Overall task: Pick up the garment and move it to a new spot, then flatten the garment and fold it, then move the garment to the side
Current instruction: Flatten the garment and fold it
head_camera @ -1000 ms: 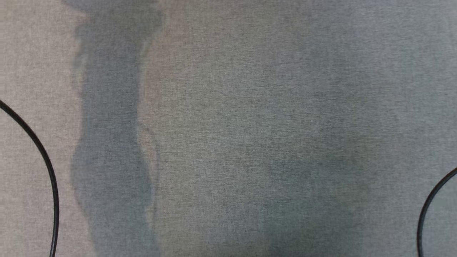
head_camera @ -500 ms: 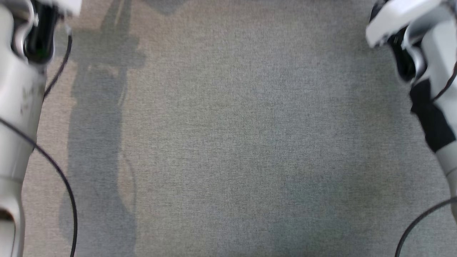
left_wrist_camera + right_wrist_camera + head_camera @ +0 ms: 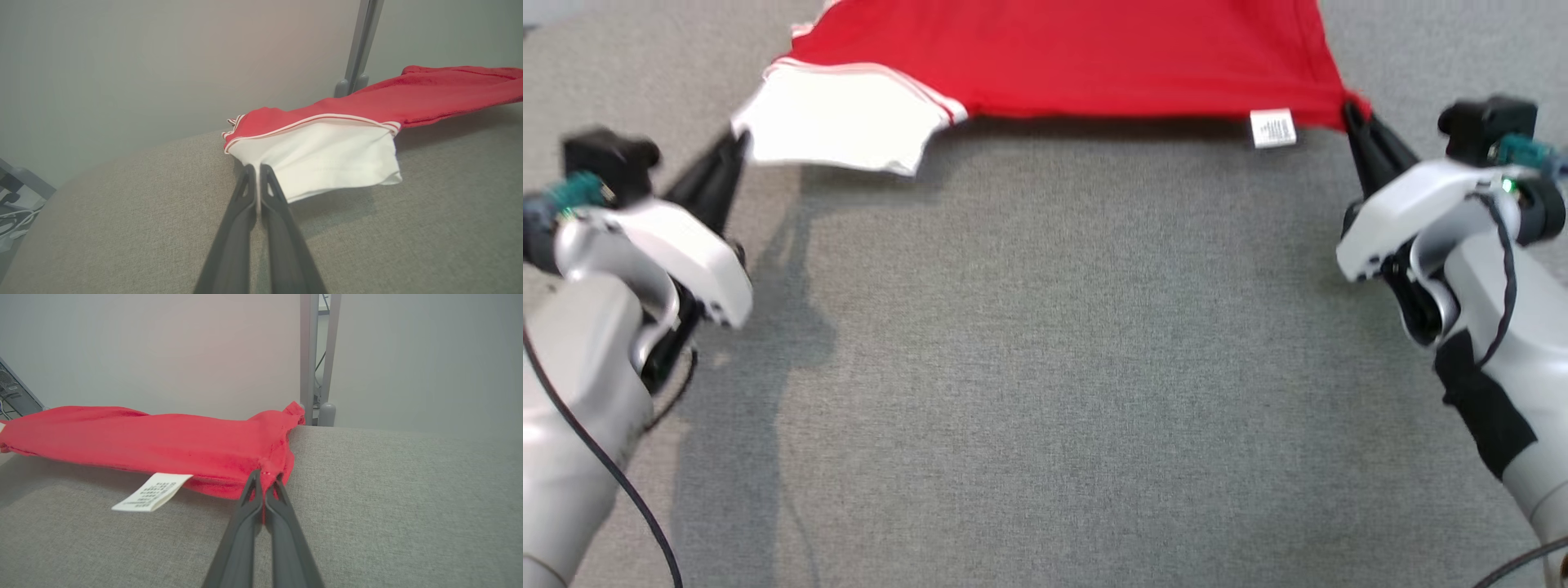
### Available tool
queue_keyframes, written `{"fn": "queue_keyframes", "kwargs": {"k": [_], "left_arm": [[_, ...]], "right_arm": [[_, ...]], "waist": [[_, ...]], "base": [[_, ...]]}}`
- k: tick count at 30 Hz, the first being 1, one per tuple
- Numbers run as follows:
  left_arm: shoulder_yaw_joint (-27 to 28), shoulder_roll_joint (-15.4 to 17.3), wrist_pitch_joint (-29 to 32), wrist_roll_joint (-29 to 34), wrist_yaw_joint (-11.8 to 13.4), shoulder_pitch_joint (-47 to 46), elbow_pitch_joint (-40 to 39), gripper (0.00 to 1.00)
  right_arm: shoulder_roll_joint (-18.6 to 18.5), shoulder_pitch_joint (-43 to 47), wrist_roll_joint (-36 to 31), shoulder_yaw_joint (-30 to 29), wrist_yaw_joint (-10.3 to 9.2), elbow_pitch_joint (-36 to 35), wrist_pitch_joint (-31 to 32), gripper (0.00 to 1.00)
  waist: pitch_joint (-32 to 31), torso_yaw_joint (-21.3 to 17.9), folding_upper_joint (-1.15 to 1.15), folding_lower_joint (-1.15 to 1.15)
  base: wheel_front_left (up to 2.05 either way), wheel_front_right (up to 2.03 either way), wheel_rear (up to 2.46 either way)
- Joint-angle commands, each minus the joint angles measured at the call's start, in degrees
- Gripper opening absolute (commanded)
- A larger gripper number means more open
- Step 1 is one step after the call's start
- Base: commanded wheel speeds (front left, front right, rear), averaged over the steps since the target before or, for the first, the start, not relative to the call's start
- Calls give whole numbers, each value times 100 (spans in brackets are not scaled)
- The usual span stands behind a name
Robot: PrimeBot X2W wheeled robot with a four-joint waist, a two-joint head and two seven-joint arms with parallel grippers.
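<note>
Seemingly mid-move: holding red garment (image 3: 1078, 57) stretched taut, left gripper (image 3: 737, 145) clamped on its white end, right gripper (image 3: 1349, 114) clamped on hem corner, near edge raised over far side of grey counter (image 3: 1045, 367). Next: lower evenly, keep tension, spread flat.

The left gripper (image 3: 737, 140) and right gripper (image 3: 1351, 110) each had two long, dark, tapering fingers (image 3: 233, 228). Behind the jaws sat a white shell (image 3: 698, 253), a black block (image 3: 607, 155) with a teal plug (image 3: 574, 192), then a grey forearm (image 3: 572, 392) trailing a thin black cable (image 3: 621, 490).
</note>
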Motion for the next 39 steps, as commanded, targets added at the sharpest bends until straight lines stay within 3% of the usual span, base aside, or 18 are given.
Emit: {"fn": "queue_keyframes", "kwargs": {"k": [1, 16, 27, 39], "left_arm": [[-100, 48, -49, 72, -4, 137, 35, 0], [-1480, 241, 340, 271, -1, 966, -89, 0], [-2263, 615, 752, 7, -1, 1358, -972, 0], [-2770, 1281, 1471, -619, -1, 1652, -2441, 0]], "right_arm": [[-71, 147, 91, 52, -5, 59, -37, 0], [-314, 899, 664, 712, -5, 178, -41, 0], [-565, 1410, 1081, 1227, -5, 48, 70, 0], [-1195, 2033, 2019, 2011, -5, -818, 1183, 0]], "waist": [[-182, 37, 0, 0], [-941, 129, 0, 0], [-1420, 161, 0, 0], [-1753, 102, 0, 0]], "base": [[0, 0, 0], [0, 0, 0], [0, 0, 0], [0, 0, 0]]}}
